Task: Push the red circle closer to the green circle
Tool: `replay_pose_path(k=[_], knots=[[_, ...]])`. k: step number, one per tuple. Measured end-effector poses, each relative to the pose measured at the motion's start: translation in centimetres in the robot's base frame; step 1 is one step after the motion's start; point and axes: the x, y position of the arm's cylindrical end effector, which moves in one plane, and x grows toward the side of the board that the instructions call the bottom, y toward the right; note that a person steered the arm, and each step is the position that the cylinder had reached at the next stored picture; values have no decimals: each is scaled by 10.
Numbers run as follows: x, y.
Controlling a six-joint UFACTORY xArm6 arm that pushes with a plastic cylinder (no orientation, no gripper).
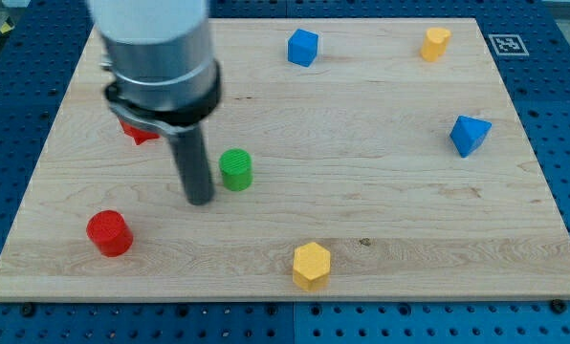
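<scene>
The red circle [109, 233] lies near the board's lower left. The green circle [235, 169] stands at the middle left, up and to the right of the red one. My tip [200, 200] rests on the board just left of and slightly below the green circle, up and to the right of the red circle, touching neither as far as I can tell.
A red block [139, 131] sits partly hidden behind the arm at the upper left. A blue cube [303, 47] and a yellow block [436, 43] lie along the top. A blue block [469, 135] is at the right. A yellow hexagon [311, 265] sits near the bottom edge of the wooden board [381, 191].
</scene>
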Motion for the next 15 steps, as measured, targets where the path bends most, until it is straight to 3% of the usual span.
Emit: replay_pose_path(k=[1,2,3,4,5,6,7,9,10,11,13,15], knots=[[-11,-62],[9,-104],[63,-116],[97,-92],[71,-28],[17,18],[28,12],[92,-12],[97,-64],[74,-89],[35,2],[26,-69]])
